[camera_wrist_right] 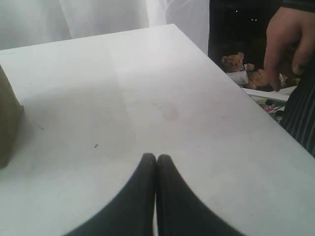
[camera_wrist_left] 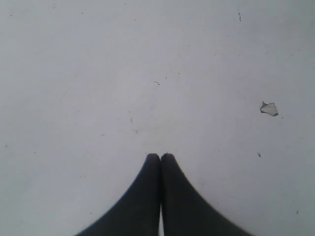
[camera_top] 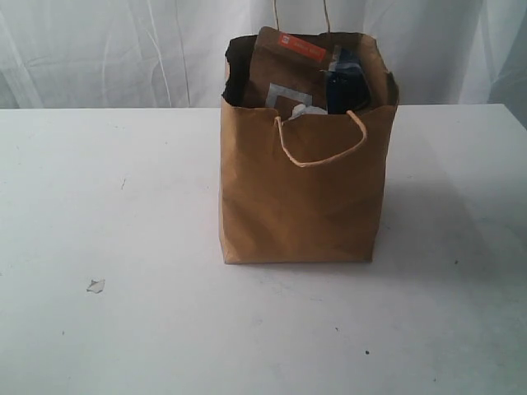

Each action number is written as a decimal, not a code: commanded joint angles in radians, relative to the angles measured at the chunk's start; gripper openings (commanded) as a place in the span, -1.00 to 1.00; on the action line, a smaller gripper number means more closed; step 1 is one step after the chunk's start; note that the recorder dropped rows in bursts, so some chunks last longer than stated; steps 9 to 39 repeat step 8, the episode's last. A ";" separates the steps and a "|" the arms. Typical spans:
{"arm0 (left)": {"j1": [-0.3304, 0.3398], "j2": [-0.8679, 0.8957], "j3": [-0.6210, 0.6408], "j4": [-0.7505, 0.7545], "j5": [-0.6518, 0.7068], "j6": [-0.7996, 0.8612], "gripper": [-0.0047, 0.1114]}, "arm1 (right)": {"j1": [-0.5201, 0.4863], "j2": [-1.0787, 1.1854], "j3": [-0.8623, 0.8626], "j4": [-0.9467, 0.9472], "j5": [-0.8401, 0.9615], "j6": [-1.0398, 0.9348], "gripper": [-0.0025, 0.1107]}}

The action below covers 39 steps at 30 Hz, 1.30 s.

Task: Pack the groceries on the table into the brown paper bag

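Note:
The brown paper bag (camera_top: 300,185) stands upright on the white table (camera_top: 123,329), just right of centre. Out of its open top stick the brown foil pouch (camera_top: 284,70) with an orange-red strip and the long dark pasta packet (camera_top: 346,82); something white (camera_top: 303,113) shows at the front rim. The other groceries are hidden. Neither gripper appears in the exterior view. My left gripper (camera_wrist_left: 160,156) is shut and empty over bare table. My right gripper (camera_wrist_right: 156,157) is also shut and empty, with a corner of the bag (camera_wrist_right: 7,123) off to one side.
A tiny pale flake (camera_top: 95,285) (camera_wrist_left: 268,108) lies on the table at the front left. White curtains (camera_top: 123,49) hang behind. Past the table's edge in the right wrist view are a person's hand (camera_wrist_right: 288,42), striped trousers and teddy bears (camera_wrist_right: 238,66).

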 commanded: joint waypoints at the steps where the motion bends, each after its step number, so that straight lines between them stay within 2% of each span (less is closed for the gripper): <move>1: -0.006 -0.005 0.007 0.004 0.033 -0.001 -0.92 | -0.006 -0.007 0.001 0.003 -0.002 -0.011 -0.96; 39: -0.006 -0.005 0.007 0.004 0.033 -0.001 -0.92 | -0.006 -0.007 0.001 -0.001 -0.004 -0.011 -0.96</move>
